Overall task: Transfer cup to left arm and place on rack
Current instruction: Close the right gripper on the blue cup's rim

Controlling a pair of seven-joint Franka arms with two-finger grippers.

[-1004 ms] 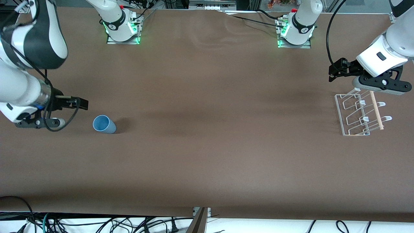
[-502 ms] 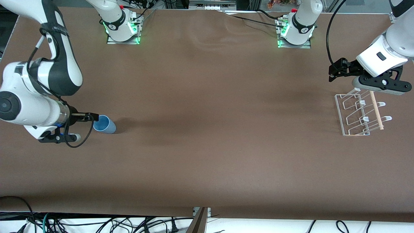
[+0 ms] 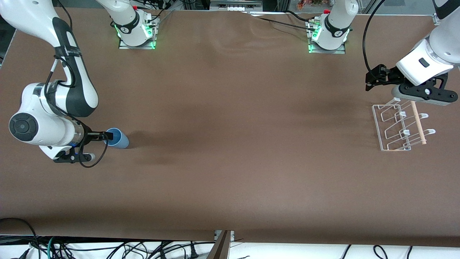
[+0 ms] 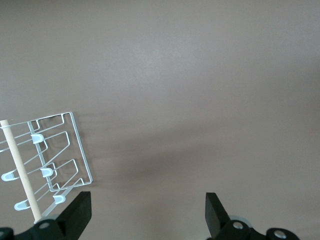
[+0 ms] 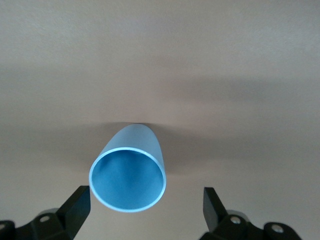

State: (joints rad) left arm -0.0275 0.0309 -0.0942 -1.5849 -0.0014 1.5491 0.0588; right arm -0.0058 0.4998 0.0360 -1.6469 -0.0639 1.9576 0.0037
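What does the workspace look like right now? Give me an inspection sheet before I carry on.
Surface: brown table, a few wrinkles near the bases.
Cup: light-blue cup stands upright at the right arm's end, mouth up.
Rack: white wire rack with wooden dowel, at the left arm's end, nothing on it.
Clutter: nothing seen.
Right gripper: still above the cup, coming down, jaws open, not yet around the rim, not closed.
Left gripper: waits over the table beside the rack, jaws open.
Cables: along the table's edges, off the table.
Surroundings: two more white robot arms at the table's back edge, gear behind.
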